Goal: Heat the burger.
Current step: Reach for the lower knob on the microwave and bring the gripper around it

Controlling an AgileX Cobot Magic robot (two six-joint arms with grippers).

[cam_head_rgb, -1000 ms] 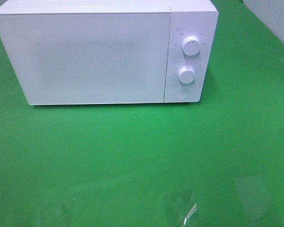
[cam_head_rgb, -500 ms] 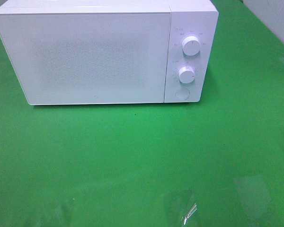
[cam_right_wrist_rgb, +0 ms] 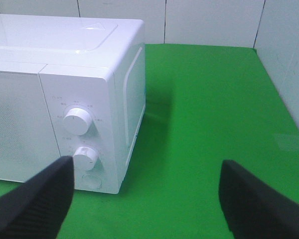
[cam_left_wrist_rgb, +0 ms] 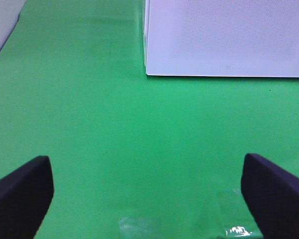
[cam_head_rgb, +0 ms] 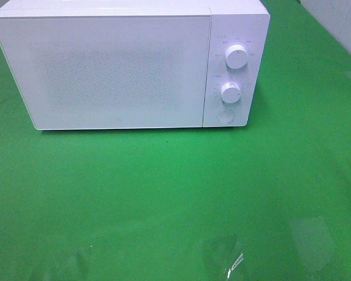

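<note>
The burger is out of view in every frame. A white microwave (cam_head_rgb: pixel 128 64) stands at the back of the green table with its door shut; its two knobs (cam_head_rgb: pixel 237 57) and a round button sit on the right panel. In the left wrist view my left gripper (cam_left_wrist_rgb: pixel 149 199) is open over bare green cloth, short of the microwave's lower door corner (cam_left_wrist_rgb: pixel 149 69). My right gripper (cam_right_wrist_rgb: pixel 144 199) is open too, with the microwave's control panel (cam_right_wrist_rgb: pixel 79 134) ahead of one finger. Nothing sits between either pair of fingers. Neither arm shows in the exterior high view.
Green cloth (cam_head_rgb: pixel 175 193) covers the table in front of the microwave. A white tiled wall (cam_right_wrist_rgb: pixel 209 22) runs behind and along the right side (cam_head_rgb: pixel 339 23). Glare patches (cam_head_rgb: pixel 228 260) lie near the front edge.
</note>
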